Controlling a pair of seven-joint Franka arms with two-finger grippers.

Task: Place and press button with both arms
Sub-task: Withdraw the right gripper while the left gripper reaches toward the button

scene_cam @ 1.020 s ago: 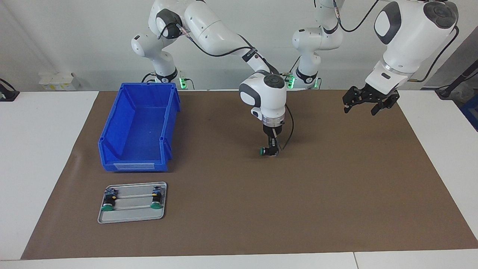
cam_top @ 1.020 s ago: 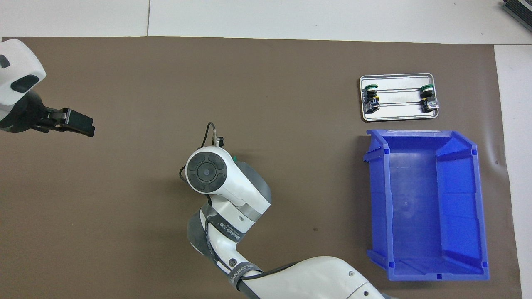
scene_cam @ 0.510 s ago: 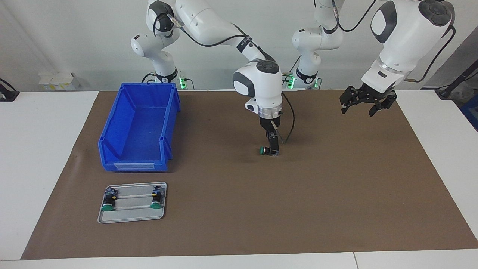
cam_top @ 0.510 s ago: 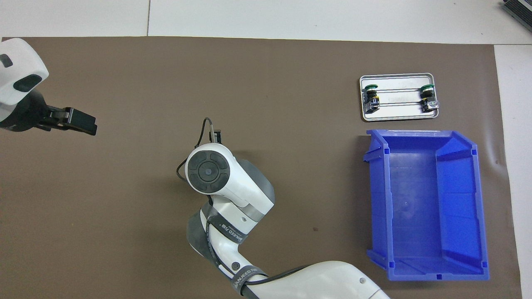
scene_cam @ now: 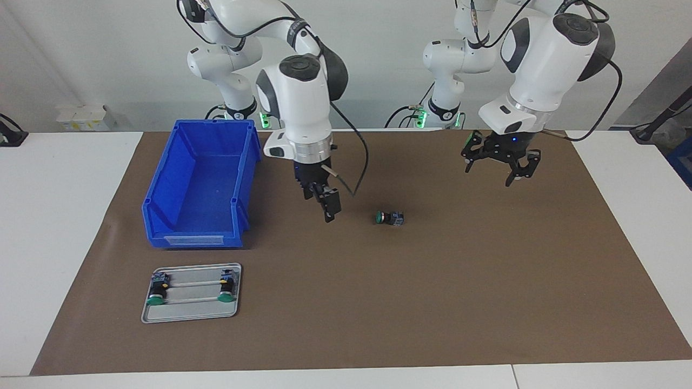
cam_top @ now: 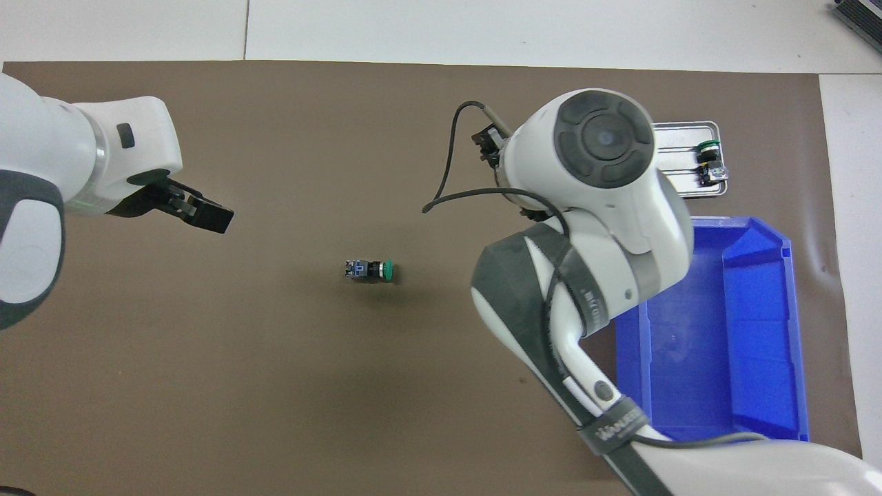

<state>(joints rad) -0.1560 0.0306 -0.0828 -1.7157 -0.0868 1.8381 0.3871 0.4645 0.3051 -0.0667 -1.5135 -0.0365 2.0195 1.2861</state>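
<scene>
Right claw (scene_cam: 328, 208) now off the button (scene_cam: 389, 218); "FR" armband.

A second ago the right gripper (scene_cam: 327, 208) was down at the centre of the facing view, closed around the button (scene_cam: 389, 218) on the brown mat (scene_cam: 486, 302). Now it has let go with its fingers apart, risen, and swung toward the left of the frame, hanging above the mat between the button and the blue bin (scene_cam: 201, 183). The button lies alone on its side, uncovered in the overhead view's centre. The left gripper (scene_cam: 500, 167), fingers spread, has come from the upper right of the facing view toward the centre and dropped lower, and now points down.
</scene>
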